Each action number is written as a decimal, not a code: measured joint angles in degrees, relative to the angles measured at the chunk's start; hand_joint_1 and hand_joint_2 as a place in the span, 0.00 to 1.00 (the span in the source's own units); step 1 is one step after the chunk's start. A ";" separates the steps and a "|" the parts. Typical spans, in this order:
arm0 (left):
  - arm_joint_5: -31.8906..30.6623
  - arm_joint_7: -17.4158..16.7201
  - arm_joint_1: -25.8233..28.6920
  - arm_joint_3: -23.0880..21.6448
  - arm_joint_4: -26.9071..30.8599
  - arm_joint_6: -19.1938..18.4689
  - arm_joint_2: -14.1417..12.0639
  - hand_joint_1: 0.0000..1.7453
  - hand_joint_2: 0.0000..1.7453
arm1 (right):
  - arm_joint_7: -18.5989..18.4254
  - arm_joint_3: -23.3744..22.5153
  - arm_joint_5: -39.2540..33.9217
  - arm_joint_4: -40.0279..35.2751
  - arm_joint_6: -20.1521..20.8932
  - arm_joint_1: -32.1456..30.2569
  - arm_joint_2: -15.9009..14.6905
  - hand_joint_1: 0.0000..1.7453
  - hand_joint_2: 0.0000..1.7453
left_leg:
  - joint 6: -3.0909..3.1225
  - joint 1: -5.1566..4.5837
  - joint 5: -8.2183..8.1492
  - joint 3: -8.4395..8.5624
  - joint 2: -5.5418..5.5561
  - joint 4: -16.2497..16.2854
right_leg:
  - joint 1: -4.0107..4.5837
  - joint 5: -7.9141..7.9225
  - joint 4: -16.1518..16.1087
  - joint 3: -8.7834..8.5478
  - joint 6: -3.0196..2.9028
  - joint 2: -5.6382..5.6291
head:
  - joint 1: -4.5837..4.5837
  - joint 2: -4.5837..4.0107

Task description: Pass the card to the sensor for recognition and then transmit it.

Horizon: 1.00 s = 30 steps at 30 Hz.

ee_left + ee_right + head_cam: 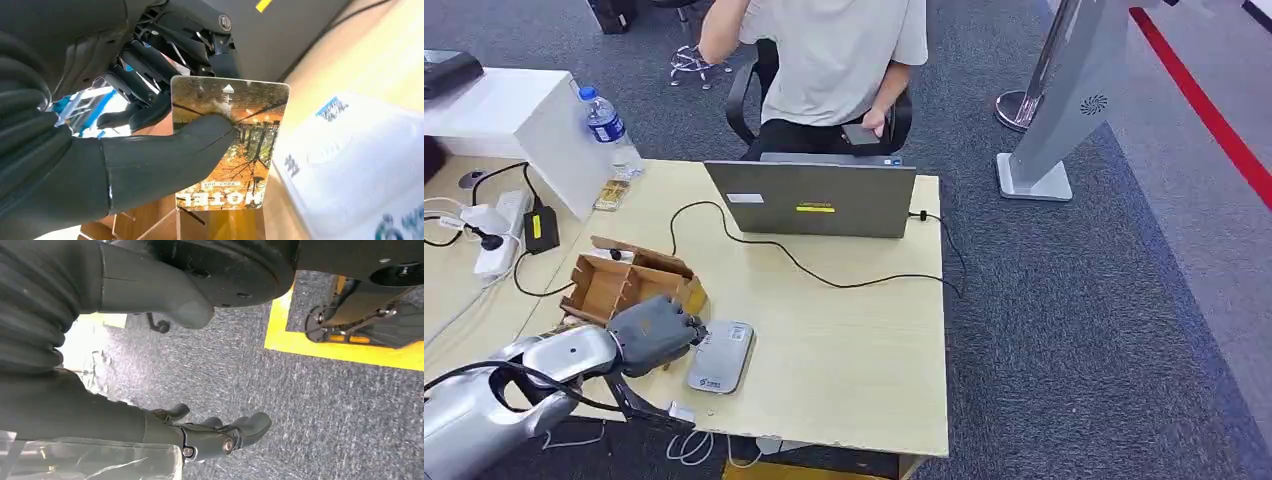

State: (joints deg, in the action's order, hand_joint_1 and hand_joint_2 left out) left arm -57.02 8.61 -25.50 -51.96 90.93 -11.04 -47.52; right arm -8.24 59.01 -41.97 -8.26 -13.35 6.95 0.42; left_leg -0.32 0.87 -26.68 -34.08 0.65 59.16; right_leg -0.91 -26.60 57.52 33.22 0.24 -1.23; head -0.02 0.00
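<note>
The left hand (pixel 656 335) pinches the hotel card (pixel 227 145) between thumb and fingers, just beside the grey sensor (pixel 721 357), in front of the wooden holder (pixel 629 283); by my reading the card is picked up but not yet laid over the sensor, and the handover remains; the right hand (pixel 200 432) hangs over the carpet, fingers loosely apart, holding nothing; a pale wooden table (pixel 864 360) carries a laptop (pixel 814 198); a person sits behind it.

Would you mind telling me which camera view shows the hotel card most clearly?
The left wrist view: the card faces the camera, pinched under the thumb of the left hand, its autumn picture and HOTEL lettering readable. In the head view the left hand covers it beside the sensor. The right wrist view faces carpet.
</note>
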 joint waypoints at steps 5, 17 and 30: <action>1.29 1.47 -1.91 -2.23 0.26 1.18 -0.44 1.00 1.00 | -0.20 0.53 0.09 0.00 0.24 0.20 0.00 0.00 1.00 | 0.01 0.00 0.01 0.00 0.01 0.00 | 0.00 0.00 0.00 -0.01 0.00 0.01 | 0.02 0.00; -0.42 2.42 -2.71 -5.77 -0.79 9.66 3.61 1.00 1.00 | -0.96 2.32 0.35 0.00 0.76 1.58 0.04 0.00 1.00 | 0.02 -0.03 0.01 0.00 0.01 0.01 | -0.01 0.01 0.00 -0.01 0.00 -0.01 | 0.00 0.00; 0.09 2.05 -3.59 -8.28 -4.48 4.31 4.79 1.00 1.00 | -1.90 3.48 0.50 0.00 1.18 2.23 0.09 0.00 1.00 | 0.02 -0.01 0.01 0.00 0.01 0.01 | 0.00 0.01 0.00 -0.01 0.00 -0.01 | 0.00 0.00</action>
State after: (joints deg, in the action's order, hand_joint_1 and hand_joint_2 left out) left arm -56.94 10.67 -29.09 -60.24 86.44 -6.73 -42.73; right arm -10.14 62.49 -41.46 -8.26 -12.17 9.19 0.50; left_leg -0.30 0.87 -26.67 -34.08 0.66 59.18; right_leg -0.91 -26.60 57.52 33.21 0.24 -1.23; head -0.02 0.00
